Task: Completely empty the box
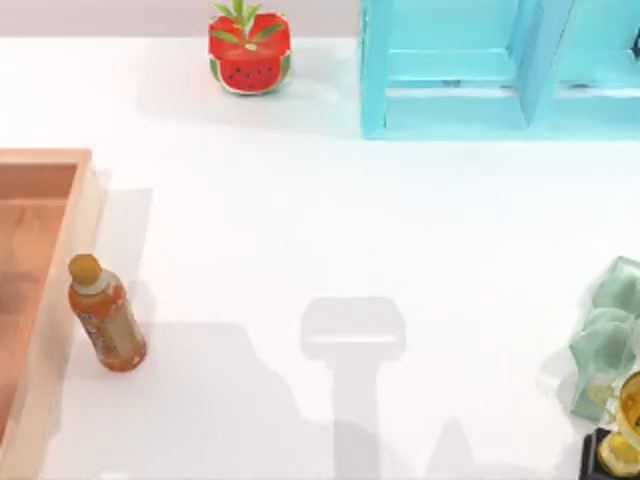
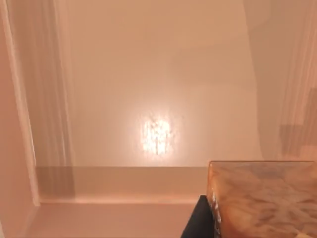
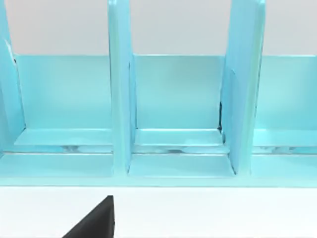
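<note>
Box (image 1: pixel 40 260) lies at the table's left edge, long axis running near to far, so your left arm is nearer. Its wrist view looks down at the box floor, with a brown marbled block (image 2: pixel 262 198) just beside the camera. A bottle (image 1: pixel 105 315) stands touching the right rim. You cannot tell either gripper's state. Open tabletop lies right.

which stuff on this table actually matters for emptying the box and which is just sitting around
Part of the job:
box, at the table's left edge
wooden block, inside the box in the left wrist view

Just lying about:
orange bottle, on the table beside the box
watermelon pot
turquoise shelf unit
green egg carton
gold trophy
</note>
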